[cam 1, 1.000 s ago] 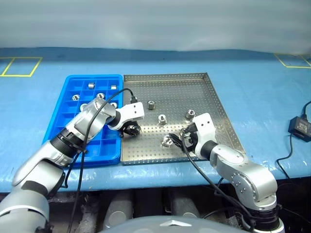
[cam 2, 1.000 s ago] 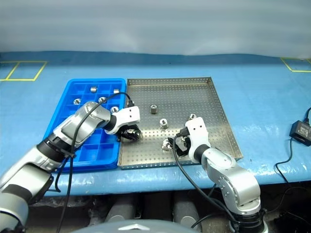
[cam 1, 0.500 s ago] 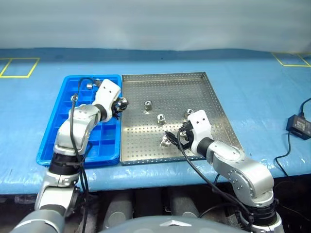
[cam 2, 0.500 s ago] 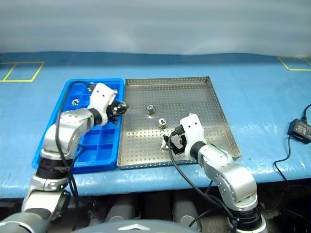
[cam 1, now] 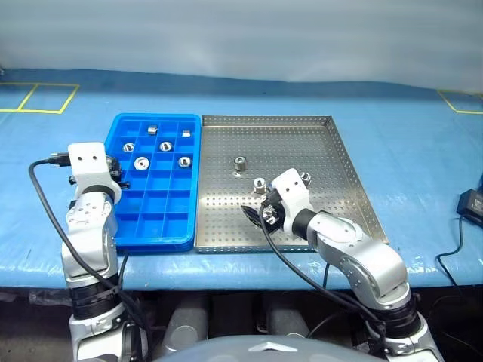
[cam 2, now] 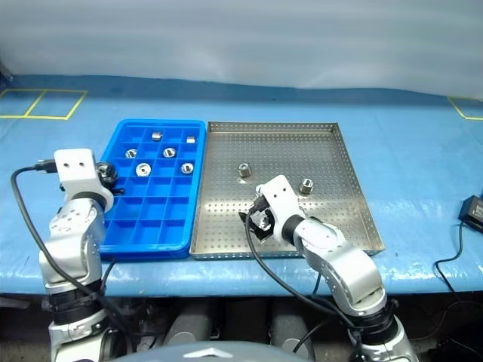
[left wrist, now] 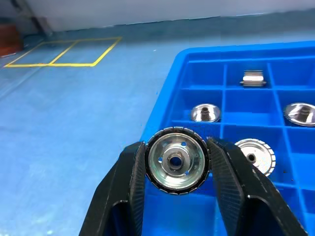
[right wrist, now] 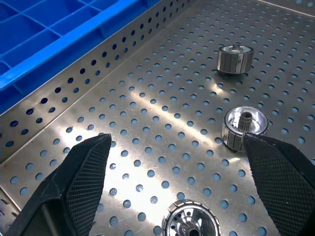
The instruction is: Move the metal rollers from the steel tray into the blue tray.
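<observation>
Roller held beside blue tray rim

Small shiny silver metal rollers with centre holes lie scattered on the large square perforated steel tray; others sit singly in far compartments of the bright blue gridded plastic tray, touching the steel tray's left rim.
</observation>
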Controlling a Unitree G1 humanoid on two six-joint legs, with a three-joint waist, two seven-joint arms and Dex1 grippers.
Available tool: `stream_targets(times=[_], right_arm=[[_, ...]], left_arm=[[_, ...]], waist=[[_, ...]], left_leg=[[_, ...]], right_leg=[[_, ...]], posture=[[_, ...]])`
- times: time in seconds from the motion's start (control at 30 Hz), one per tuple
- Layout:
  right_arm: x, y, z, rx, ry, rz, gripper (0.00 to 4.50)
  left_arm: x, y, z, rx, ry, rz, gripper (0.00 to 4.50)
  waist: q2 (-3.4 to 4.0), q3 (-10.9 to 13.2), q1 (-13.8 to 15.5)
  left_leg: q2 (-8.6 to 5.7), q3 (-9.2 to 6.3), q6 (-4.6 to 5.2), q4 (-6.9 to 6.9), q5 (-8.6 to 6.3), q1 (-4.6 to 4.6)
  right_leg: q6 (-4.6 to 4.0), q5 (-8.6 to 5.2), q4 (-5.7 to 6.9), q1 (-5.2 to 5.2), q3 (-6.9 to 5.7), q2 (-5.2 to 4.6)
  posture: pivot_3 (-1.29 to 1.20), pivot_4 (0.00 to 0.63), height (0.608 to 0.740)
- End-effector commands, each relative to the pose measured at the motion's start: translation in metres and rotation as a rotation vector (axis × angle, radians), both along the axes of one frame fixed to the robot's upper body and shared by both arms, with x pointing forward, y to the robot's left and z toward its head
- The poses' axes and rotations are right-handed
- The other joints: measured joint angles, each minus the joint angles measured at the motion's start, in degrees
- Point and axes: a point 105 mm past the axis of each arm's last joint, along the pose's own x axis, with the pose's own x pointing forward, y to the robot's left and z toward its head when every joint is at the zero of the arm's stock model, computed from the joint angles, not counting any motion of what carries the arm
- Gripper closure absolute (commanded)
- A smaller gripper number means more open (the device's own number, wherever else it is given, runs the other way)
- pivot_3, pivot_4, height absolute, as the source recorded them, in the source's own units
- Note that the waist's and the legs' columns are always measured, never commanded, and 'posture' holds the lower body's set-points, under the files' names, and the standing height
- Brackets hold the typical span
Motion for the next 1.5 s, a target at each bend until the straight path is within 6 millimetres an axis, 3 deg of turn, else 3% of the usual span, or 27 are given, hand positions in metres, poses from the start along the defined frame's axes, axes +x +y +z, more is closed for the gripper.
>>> stream_targets(times=[0.03, 0.13, 0.17, 0.27, 0.4, 0.5, 0.6, 0.7, 0.87, 1.0, 1.23, 1.5], right_arm=[[0.001, 0.003, 0.012, 0.02, -0.051, 0.012, 0.0], [0.0, 0.001, 0.011, 0.022, -0.051, -0.006, 0.0], [0.0, 0.0, 0.011, 0.022, -0.05, -0.01, 0.0], [-0.001, -0.002, 0.01, 0.021, -0.047, -0.022, 0.0], [-0.002, -0.005, 0.01, 0.022, -0.048, -0.04, 0.0], [-0.002, -0.01, 0.011, 0.019, -0.05, -0.059, 0.0], [-0.002, -0.017, 0.01, 0.015, -0.048, -0.087, 0.0], [-0.003, -0.024, 0.008, 0.006, -0.043, -0.113, 0.0], [-0.004, -0.031, 0.008, -0.005, -0.047, -0.15, 0.0], [-0.007, -0.036, 0.006, -0.008, -0.047, -0.19, 0.0], [-0.012, -0.044, 0.002, -0.01, -0.038, -0.242, 0.0], [-0.016, -0.047, 0.002, -0.005, -0.039, -0.271, 0.0]], left_arm=[[0.001, 0.004, 0.002, -0.015, -0.013, 0.022, 2.86], [0.001, 0.003, -0.013, -0.041, 0.057, 0.019, 2.86], [0.001, 0.002, -0.017, -0.05, 0.072, 0.015, 2.3], [0.002, -0.001, -0.02, -0.057, 0.089, 0.0, 1.39], [0.008, -0.007, -0.002, -0.031, 0.02, -0.033, 0.05], [0.018, -0.028, 0.028, -0.029, -0.098, -0.152, 0.05], [0.027, -0.078, 0.047, -0.056, -0.138, -0.453, 0.05], [0.022, -0.14, 0.048, -0.075, -0.094, -0.815, 0.05], [0.013, -0.205, 0.037, -0.128, -0.009, -1.108, 0.05], [0.025, -0.229, 0.021, -0.104, 0.039, -1.145, 0.05], [0.046, -0.256, -0.006, -0.076, 0.089, -1.148, 0.05], [0.047, -0.28, -0.029, -0.06, 0.157, -1.246, 0.05]], waist=[[-0.01, 0.0, -0.04], [-0.02, 0.0, -0.21], [-0.01, 0.0, -0.26], [-0.01, -0.01, -0.4], [-0.01, -0.01, -0.75], [-0.02, -0.01, -0.66], [-0.04, 0.0, -0.43], [-0.03, -0.01, -0.52], [-0.02, 0.0, -1.22], [0.01, -0.02, -1.94], [0.01, -0.02, -2.39], [0.02, -0.02, -3.51]], left_leg=[[0.0, 0.0, 0.0, 0.0, 0.0, -0.01], [0.0, 0.0, 0.0, 0.0, 0.0, -0.01], [0.01, 0.0, 0.0, 0.0, 0.0, -0.02], [0.01, 0.0, 0.0, 0.0, 0.0, 0.0], [0.03, 0.03, -0.01, 0.0, 0.0, 0.03], [0.05, 0.01, -0.03, 0.01, 0.02, 0.01], [0.03, 0.01, -0.02, 0.04, 0.02, -0.04], [-0.01, 0.07, 0.03, 0.04, -0.01, -0.04], [-0.02, 0.13, 0.1, 0.05, -0.05, -0.06], [0.03, 0.15, 0.1, 0.05, -0.04, 0.01], [0.0, 0.2, 0.12, 0.06, -0.05, -0.03], [-0.01, 0.27, 0.18, 0.1, -0.08, -0.07]], right_leg=[[0.0, 0.0, 0.0, 0.0, 0.0, 0.0], [-0.1, 0.07, -0.01, -0.01, 0.0, 0.0], [-0.1, 0.07, -0.01, -0.01, -0.01, 0.01], [-0.11, 0.07, 0.0, 0.0, 0.0, 0.01], [-0.14, 0.02, 0.0, 0.0, 0.02, 0.02], [-0.16, 0.03, 0.0, -0.01, 0.0, 0.03], [-0.19, 0.02, -0.03, -0.02, -0.01, 0.01], [-0.3, 0.09, -0.09, 0.0, 0.03, -0.03], [-0.27, 0.08, -0.11, -0.04, 0.1, -0.01], [-0.05, -0.06, -0.07, -0.02, 0.14, 0.09], [-0.01, -0.04, -0.1, -0.05, 0.21, 0.08], [0.02, -0.03, -0.13, -0.09, 0.27, 0.06]], posture=[[0.13, 0.15, 0.74], [0.11, 0.15, 0.74], [0.11, 0.15, 0.74], [0.1, 0.15, 0.74], [0.08, 0.15, 0.74], [0.08, 0.15, 0.74], [0.07, 0.15, 0.74], [0.06, 0.15, 0.74], [0.03, 0.15, 0.74], [0.0, 0.15, 0.74], [-0.04, 0.15, 0.74], [-0.09, 0.15, 0.74]])
